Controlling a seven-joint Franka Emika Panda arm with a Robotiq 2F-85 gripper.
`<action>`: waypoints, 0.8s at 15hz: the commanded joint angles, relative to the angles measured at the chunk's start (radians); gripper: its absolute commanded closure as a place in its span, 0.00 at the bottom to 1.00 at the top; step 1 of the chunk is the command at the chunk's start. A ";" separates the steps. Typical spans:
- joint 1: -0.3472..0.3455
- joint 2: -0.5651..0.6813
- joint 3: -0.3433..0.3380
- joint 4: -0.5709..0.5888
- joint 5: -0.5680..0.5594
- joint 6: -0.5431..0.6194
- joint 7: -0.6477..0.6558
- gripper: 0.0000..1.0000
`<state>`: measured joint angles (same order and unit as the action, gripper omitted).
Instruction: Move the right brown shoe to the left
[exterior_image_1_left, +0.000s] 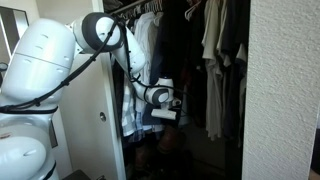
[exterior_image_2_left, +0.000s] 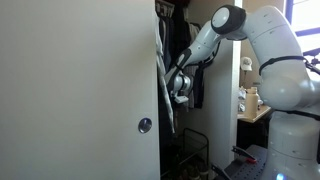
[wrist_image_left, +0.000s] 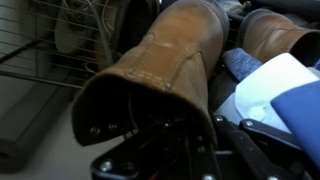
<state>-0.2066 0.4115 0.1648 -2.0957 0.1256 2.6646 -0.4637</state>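
Inside dark closet (exterior_image_1_left: 203, 142) — brown boot (wrist_image_left: 172, 62)

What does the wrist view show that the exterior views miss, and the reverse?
Only the wrist view: a brown boot close up, opening toward the camera, a second brown shoe beyond it, and a wire rack. Only an exterior view: hanging clothes and the arm reaching into the closet. Both: the gripper.
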 joint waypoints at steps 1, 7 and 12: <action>-0.051 -0.067 0.094 -0.065 0.126 0.024 -0.144 0.95; -0.062 -0.024 0.169 -0.106 0.273 0.074 -0.363 0.95; -0.046 0.061 0.221 -0.156 0.248 0.216 -0.456 0.95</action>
<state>-0.2559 0.4576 0.3382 -2.2207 0.3709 2.7978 -0.8652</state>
